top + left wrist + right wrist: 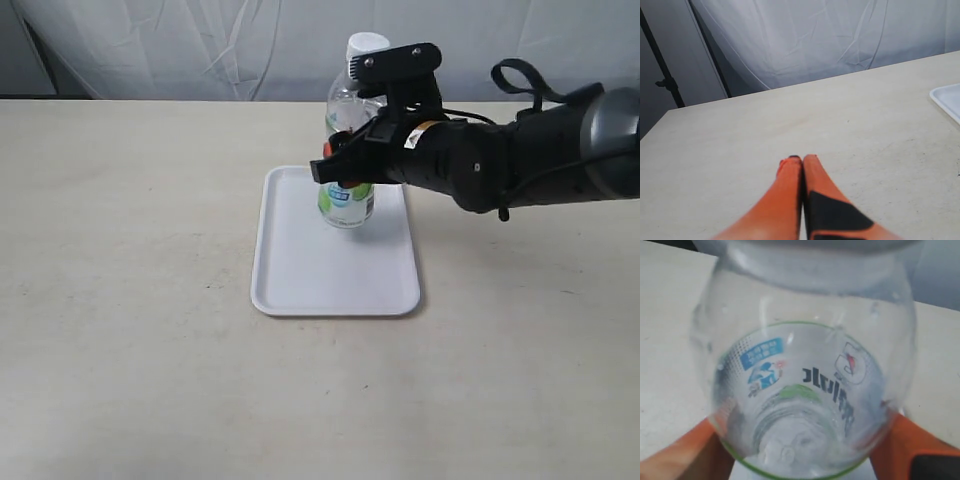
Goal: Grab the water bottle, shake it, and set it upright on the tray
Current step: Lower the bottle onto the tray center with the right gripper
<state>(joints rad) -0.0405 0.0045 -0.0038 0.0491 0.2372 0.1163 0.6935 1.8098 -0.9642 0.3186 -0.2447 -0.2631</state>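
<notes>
The water bottle [350, 200] is clear with a white cap and a white-and-green label. It is held upright over the far part of the white tray [300, 280], its base clear above the tray floor. My right gripper [345, 172] is shut on the water bottle's middle, reaching in from the right. In the right wrist view the water bottle [805, 385] fills the frame between the orange fingers [900, 450]. My left gripper [802, 159] is shut on nothing, high over bare table, and does not show in the exterior view.
The table [120, 250] is pale beige with a white curtain behind it. A corner of the tray [949, 100] shows in the left wrist view. A dark stand pole [665, 82] rises beyond the table's far edge.
</notes>
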